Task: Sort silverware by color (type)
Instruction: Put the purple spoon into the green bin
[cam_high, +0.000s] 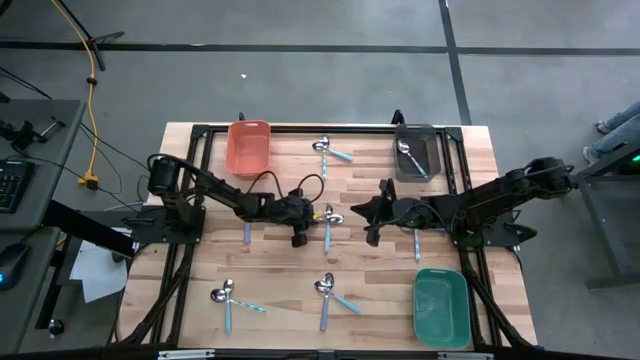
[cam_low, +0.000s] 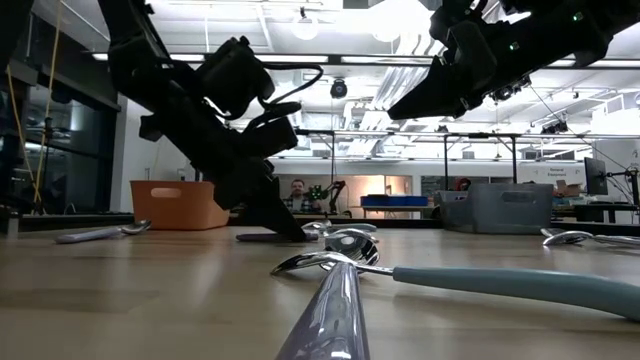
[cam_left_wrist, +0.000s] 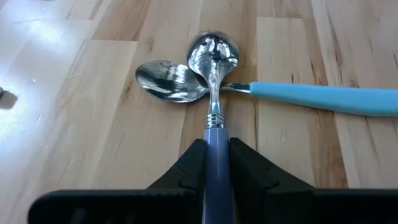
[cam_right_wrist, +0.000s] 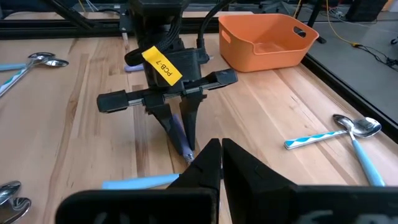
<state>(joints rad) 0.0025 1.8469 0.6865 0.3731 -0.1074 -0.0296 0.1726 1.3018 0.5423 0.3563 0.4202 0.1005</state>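
Observation:
My left gripper (cam_high: 300, 216) is at the table's middle, shut on a purple-handled spoon (cam_left_wrist: 213, 93). The spoon's silver head (cam_left_wrist: 213, 51) lies over the bowl of a light-blue-handled spoon (cam_left_wrist: 169, 82) that rests on the wood. Both spoons also show in the high view (cam_high: 329, 217). My right gripper (cam_high: 374, 218) hovers just right of them, above the table, with its fingers (cam_right_wrist: 211, 163) together and empty. It faces my left gripper (cam_right_wrist: 181, 124). My left gripper pinches the purple handle (cam_left_wrist: 215, 144) between its two fingers, behind the metal collar. The fingers slant down from the table's left and lie along the handle. The spoon points away from the gripper, its head over the other spoon's bowl.
An orange bin (cam_high: 249, 147) stands at the far left, and a grey bin (cam_high: 415, 152) holding a spoon at the far right. A green bin (cam_high: 441, 307) is near right. Crossed spoon pairs lie at the far middle (cam_high: 332, 150), near left (cam_high: 232, 298) and near middle (cam_high: 329, 291).

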